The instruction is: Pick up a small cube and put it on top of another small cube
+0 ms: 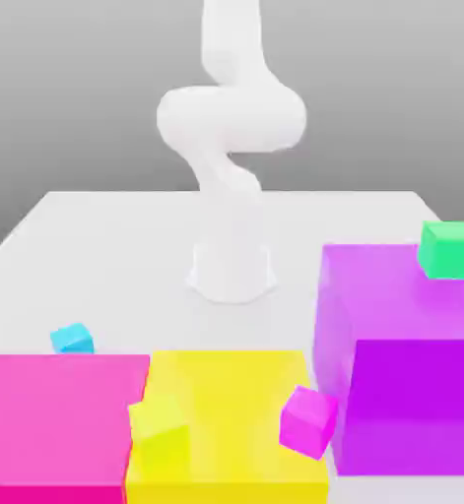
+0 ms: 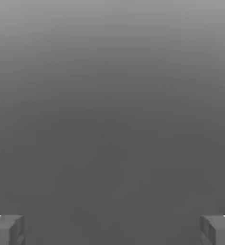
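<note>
Behind the big flat pink block [image 1: 66, 418], the small plain cyan cube [image 1: 73, 339] sits partly hidden; the two-finger gripper [image 2: 112, 230] stands wide and empty; best descend vertically, jaws squared to its faces.

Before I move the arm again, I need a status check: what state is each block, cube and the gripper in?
Gripper: open, nothing between the fingers.
Cyan cube: ungripped, not stacked on another small cube.
Green cube: on the big purple block.
Small yellow cube: over the big yellow block, ungripped.
Magenta cube: ungripped, looks tilted.
Big pink block: beside the big yellow block.
</note>
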`<state>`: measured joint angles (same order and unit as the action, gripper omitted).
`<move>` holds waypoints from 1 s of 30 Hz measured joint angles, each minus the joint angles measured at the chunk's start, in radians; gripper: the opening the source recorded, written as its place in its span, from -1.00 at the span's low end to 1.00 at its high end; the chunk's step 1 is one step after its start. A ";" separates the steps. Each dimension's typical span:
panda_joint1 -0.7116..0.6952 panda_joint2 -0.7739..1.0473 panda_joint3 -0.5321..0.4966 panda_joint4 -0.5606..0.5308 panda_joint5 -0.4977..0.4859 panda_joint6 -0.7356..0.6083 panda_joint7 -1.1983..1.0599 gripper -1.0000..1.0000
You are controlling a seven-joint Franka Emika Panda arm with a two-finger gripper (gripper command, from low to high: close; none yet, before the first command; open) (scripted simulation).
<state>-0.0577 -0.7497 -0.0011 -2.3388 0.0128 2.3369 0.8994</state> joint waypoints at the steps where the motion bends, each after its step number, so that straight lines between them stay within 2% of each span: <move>1: -0.025 0.022 0.000 -0.017 0.005 0.016 0.043 0.00; 14: -0.312 0.284 0.008 -0.218 0.049 0.207 0.576 0.00; 30: -0.637 0.602 0.000 -0.464 0.030 0.443 1.281 0.00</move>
<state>-0.6950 -0.1476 -0.0006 -2.8030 0.0432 2.7794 2.1805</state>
